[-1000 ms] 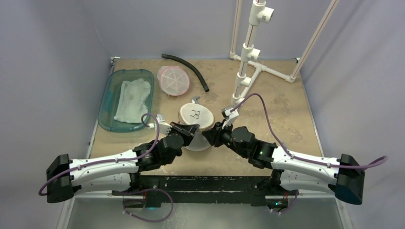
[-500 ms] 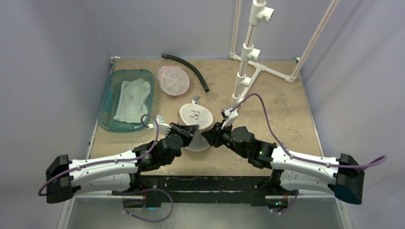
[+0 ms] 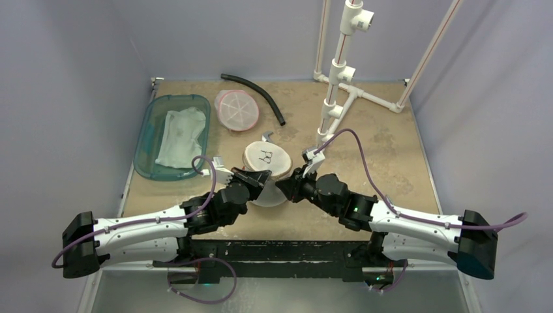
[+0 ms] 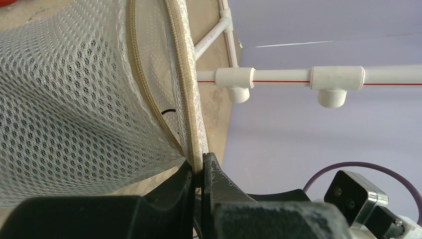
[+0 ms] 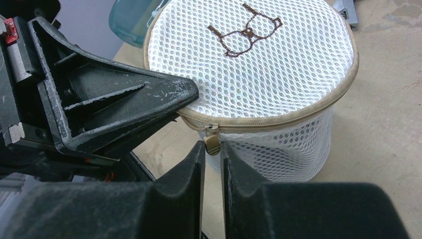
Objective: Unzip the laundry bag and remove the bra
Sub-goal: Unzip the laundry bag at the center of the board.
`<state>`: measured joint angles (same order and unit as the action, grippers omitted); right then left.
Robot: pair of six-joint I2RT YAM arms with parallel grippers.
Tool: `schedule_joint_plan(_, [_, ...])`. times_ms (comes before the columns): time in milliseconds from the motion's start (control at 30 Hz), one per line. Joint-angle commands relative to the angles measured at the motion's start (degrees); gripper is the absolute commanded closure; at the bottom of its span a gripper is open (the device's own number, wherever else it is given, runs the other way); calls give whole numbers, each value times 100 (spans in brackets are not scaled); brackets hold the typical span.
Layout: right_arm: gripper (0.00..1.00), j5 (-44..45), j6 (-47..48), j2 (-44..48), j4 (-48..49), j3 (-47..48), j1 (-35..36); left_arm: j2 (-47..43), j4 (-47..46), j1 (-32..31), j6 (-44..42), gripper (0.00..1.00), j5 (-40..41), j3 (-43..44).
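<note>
Right wrist view: a round white mesh laundry bag [image 5: 259,59], with a brown stitched emblem on its lid, stands upright on the tan table [image 5: 388,114]. A tan zipper [image 5: 298,118] runs round the top rim and is still open. Its zipper pull [image 5: 212,145] hangs at the near side, pinched between the narrow tips of my right gripper [image 5: 212,149]. In the left wrist view, my left gripper [image 4: 201,174] is clamped tight on the bag's tan rim seam, just beside the pull. The bra is not visible; I judge it lies inside the bag, behind the mesh.

The step in hand is starting the zip. To do it well, I would draw the pull along the curve of the rim, away from the left gripper and level with the seam. Tugging outward could buckle the soft wall or tip the bag. The left grip should anchor the rim taut.

In the top external view, the bag sits near the table's middle, between both arms. Bare table to its right gives my right arm room to sweep. The white pipe stand [image 3: 336,85] rises behind on the right. The teal tray [image 3: 147,140] and pink round lid [image 3: 237,109] lie side by side on the left.
</note>
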<state>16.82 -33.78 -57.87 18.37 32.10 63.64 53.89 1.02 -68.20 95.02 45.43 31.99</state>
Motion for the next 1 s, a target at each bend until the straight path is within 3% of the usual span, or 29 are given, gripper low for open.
schedule_joint_plan(0, [85, 47, -33, 98, 196, -25, 13, -9, -247, 35, 16, 100, 81, 1])
schedule_joint_plan(133, [100, 107, -45, 132, 135, -29, 12, -9, -230, 32, 4, 100, 63, 17])
schedule_joint_plan(433, [100, 436, -39, 333, -334, -158, 14, -232, -111, 31, -23, 100, 34, -116])
schedule_joint_plan(967, [100, 1042, 32, 500, -185, -460, -19, -537, 259, 35, -729, 100, -486, -28])
